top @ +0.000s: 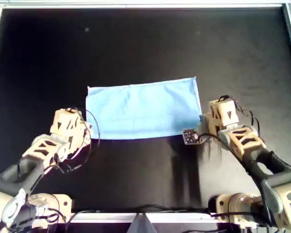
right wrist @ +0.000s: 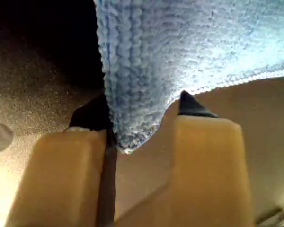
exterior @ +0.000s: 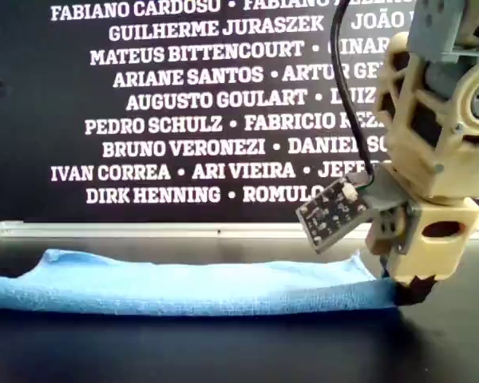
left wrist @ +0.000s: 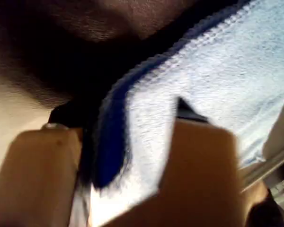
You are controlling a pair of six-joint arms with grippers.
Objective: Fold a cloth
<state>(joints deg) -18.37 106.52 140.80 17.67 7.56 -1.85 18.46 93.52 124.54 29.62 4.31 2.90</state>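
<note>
The left pincer, beige plastic with black tips, has its 2 jaws apart with the edge of the cloth lying between them in the left wrist view; I cannot tell whether they have any grip on the fabric, since a gap shows on one side. The right pincer, of the same make, likewise stands parted around a hanging corner of the fabric in the right wrist view, and the corner touches 1 finger only, so it reads as released rather than clenched.

Moving outward, the thin light-blue fabric cloth lies flat on the black surface as a long rectangle, apparently doubled over once already. Its long axis runs from the overhead view's left to its right. The left pincer sits at the cloth's near corner on the overhead view's left, the right pincer at the near corner on that view's right, so each arm is at its own end of the near long edge. The exterior view shows the right pincer pressed down at the cloth's end.

Judging from this, the next fold turns on that axis: both pincers would need to close on their corners before lifting.
</note>
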